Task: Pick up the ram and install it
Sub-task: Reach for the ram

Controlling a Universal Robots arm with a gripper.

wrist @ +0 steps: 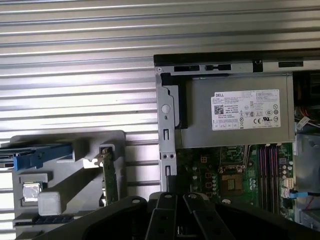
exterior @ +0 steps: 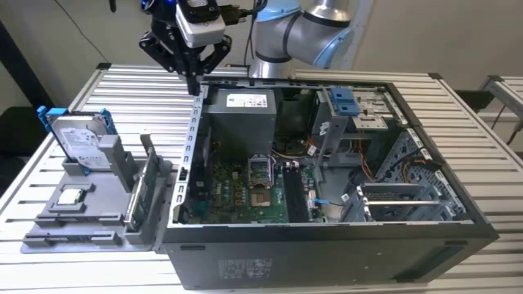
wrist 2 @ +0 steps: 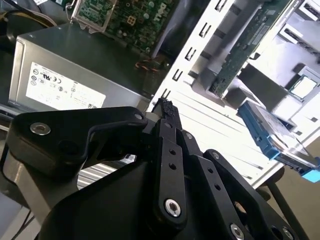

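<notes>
Black metal gripper (exterior: 193, 87), jaws together and empty, hangs well aside of the slim dark-green ram (wrist: 109, 176) standing edgewise.

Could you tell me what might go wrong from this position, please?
1. The gripper, shut and empty, hangs over the case wall beside the power supply; dropping straight down would likely strike metal.
2. The ram stands on edge in its grey holder close to that wall, so a sideways approach may clip either.
</notes>
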